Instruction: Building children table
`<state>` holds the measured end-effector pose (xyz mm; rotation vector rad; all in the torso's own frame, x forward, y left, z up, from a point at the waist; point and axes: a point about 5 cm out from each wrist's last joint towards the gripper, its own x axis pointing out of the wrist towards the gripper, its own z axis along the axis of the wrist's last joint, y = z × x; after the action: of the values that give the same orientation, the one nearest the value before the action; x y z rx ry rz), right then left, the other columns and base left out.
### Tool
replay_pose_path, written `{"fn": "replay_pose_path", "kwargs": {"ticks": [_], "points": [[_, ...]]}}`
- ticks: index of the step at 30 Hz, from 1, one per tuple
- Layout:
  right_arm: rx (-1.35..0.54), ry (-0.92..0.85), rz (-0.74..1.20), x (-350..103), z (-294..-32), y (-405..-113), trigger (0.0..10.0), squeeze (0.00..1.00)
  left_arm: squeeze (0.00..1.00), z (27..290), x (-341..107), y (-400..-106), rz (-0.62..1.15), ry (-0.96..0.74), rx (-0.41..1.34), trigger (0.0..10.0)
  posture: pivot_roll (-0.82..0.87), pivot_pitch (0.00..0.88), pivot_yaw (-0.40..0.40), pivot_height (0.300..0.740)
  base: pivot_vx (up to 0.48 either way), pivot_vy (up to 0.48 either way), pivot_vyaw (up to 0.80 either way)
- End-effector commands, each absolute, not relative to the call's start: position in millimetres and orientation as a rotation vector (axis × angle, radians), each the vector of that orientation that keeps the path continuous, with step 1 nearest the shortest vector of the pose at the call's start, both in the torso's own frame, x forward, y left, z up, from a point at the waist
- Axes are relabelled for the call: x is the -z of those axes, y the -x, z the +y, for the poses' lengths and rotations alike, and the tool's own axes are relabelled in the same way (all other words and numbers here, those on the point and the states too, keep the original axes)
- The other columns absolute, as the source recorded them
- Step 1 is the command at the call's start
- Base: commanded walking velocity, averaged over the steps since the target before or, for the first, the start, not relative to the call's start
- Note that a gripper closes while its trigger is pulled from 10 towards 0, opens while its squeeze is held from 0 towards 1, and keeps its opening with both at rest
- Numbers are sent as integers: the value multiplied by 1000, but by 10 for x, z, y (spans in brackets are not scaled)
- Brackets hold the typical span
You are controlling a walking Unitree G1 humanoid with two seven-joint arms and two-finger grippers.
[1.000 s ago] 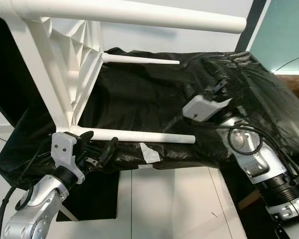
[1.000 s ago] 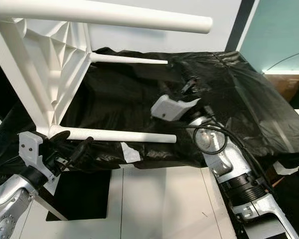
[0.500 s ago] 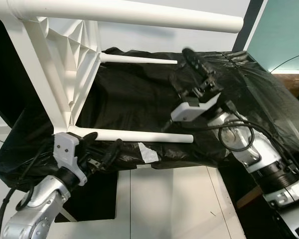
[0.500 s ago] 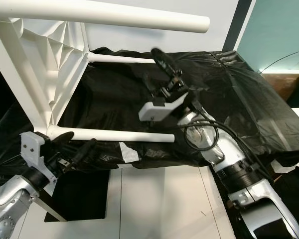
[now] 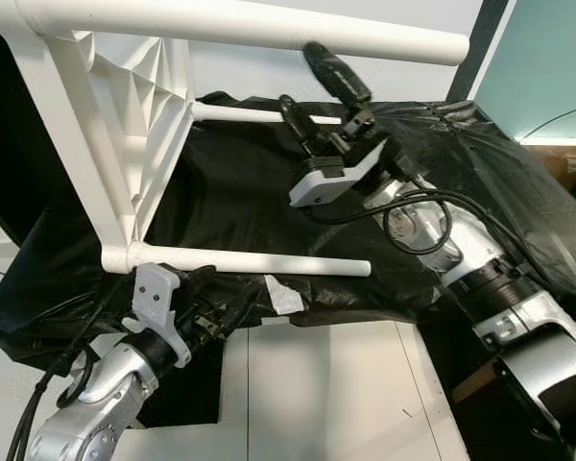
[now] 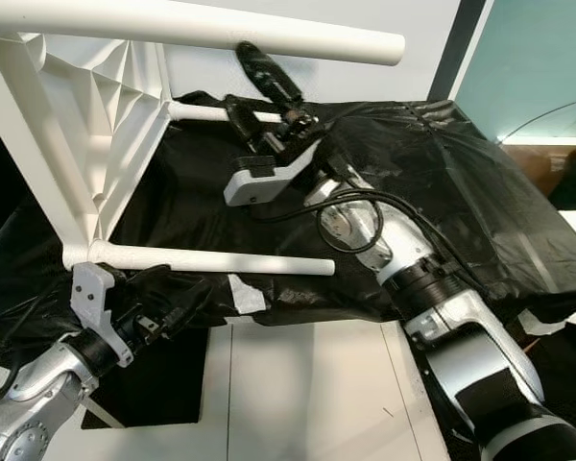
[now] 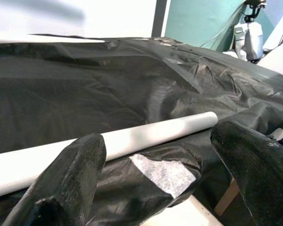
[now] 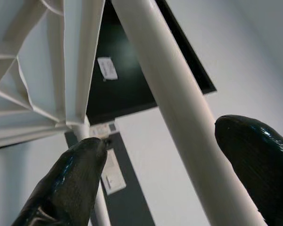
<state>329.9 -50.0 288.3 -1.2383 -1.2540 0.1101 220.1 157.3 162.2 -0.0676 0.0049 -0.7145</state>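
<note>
The left claw [image 5: 211, 305] sits low at the near edge of the desk [image 5: 518, 192], fingers spread and empty, just below the nearest table leg [image 5: 259, 261]. That leg lies along the black sheet [image 5: 250, 182] covering the desk, beside a white tape patch [image 5: 285, 294]. The white table [image 5: 125, 125] stands on its side at the left of the desk, ribbed underside showing, legs pointing right. The right claw [image 5: 312, 91] is raised over the sheet, fingers open, the uppermost leg [image 5: 269, 31] not yet between them.
</note>
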Motion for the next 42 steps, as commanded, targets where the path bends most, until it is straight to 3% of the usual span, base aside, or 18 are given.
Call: {"fn": "replay_pose_path", "kwargs": {"ticks": [1,11,20,21,22,23,24,35,38,42], "points": [[-86,1237,-1290,-2976,-450,-3330,10000,0,0,1505,-1604,-2172,5,81,821,10000,26,0,-74,740,0,0,0],[38,1207,-1289,-3267,-348,-3438,10000,0,0,1451,-1585,-2190,-11,99,810,10000,13,0,-79,740,0,0,0],[163,1128,-984,-3609,-306,-3662,10000,0,0,1461,-1605,-2250,-22,101,803,10000,-4,0,-64,740,0,0,0],[168,1109,-953,-3641,-308,-3681,8902,0,0,1462,-1607,-2258,-22,101,804,10000,-13,0,-52,740,0,0,0],[179,1101,-922,-3674,-312,-3706,3686,0,0,1461,-1608,-2265,-23,97,807,10000,-13,0,-49,740,0,0,0],[179,1101,-922,-3674,-312,-3706,3686,0,0,1461,-1608,-2265,-23,97,807,10000,-13,0,-49,740,0,0,0],[177,1097,-884,-3697,-317,-3731,0,0,0,1462,-1612,-2275,-25,94,808,10000,-13,0,-49,740,0,0,0],[170,940,-639,-3630,-421,-3802,0,0,0,1509,-1651,-2299,-39,90,790,10000,-3,0,-45,740,0,0,0],[183,653,-542,-3630,-593,-3759,0,0,0,1507,-1657,-2290,-40,97,780,10000,-2,0,-41,740,0,0,0],[192,618,-538,-3652,-625,-3748,0,0,0,1507,-1658,-2290,-40,99,779,10000,-2,0,-41,740,0,0,0]]}}
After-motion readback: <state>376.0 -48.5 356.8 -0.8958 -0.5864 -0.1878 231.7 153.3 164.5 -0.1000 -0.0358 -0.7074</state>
